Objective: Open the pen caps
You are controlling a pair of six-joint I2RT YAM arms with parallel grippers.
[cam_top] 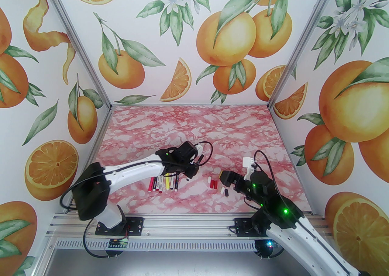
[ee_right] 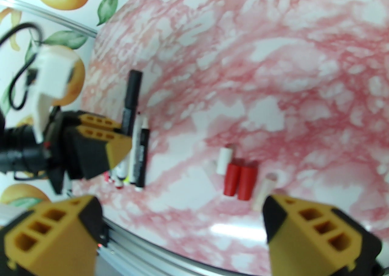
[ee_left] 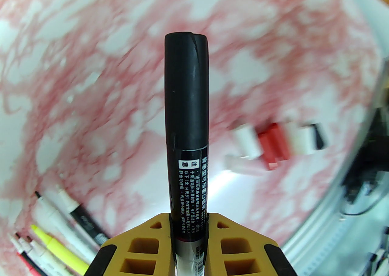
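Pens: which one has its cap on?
The black pen clamped in the left gripper, with its black cap on; the pens lying in the row show bare tips.

The only print I can make out is on the black pen (ee_left: 186, 135) seen from the left wrist. Its black label (ee_left: 191, 183) carries a small white box holding two Chinese characters turned sideways, seemingly 注意. Beside it, rows of fine white Chinese characters run along the barrel, with a "14" among them; the rest is too small to read. Lower down, a white band (ee_left: 199, 258) has tiny dark print, illegible. Lettering on the pens (ee_left: 88, 223) lying on the worktop (ee_left: 91, 40) is blurred.
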